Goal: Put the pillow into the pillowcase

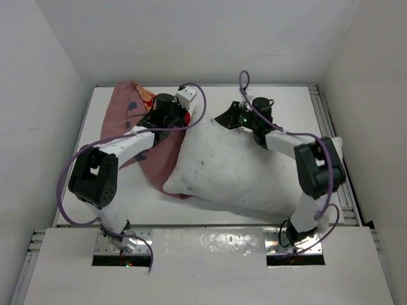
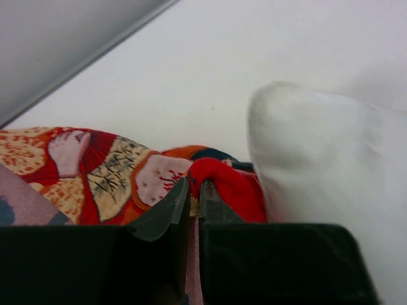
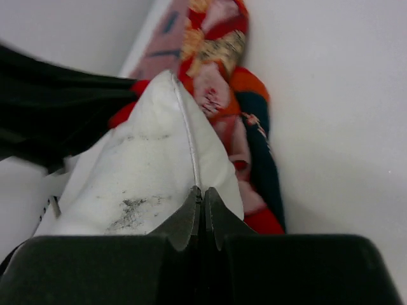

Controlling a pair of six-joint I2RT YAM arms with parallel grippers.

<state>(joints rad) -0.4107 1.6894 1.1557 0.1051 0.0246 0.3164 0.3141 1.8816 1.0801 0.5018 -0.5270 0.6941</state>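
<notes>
The white pillow [image 1: 248,168] lies across the table's middle and right, its far-left corner next to the pillowcase [image 1: 130,117], which lies dull pink side up at the far left. My left gripper [image 2: 194,190] is shut on a red fold of the pillowcase [image 2: 219,181], with the pillow's corner [image 2: 318,152] just right of it. My right gripper [image 3: 203,196] is shut on the pillow's seam [image 3: 159,159] at its far edge; the red-orange printed pillowcase [image 3: 222,82] lies beyond. In the top view the left gripper [image 1: 180,121] and the right gripper [image 1: 224,118] sit close together.
White walls enclose the table on three sides. A metal rail [image 1: 327,121] runs along the table's right edge. The left arm's cable [image 1: 76,165] loops over the pillowcase, and the right arm's cable [image 1: 289,133] crosses the pillow.
</notes>
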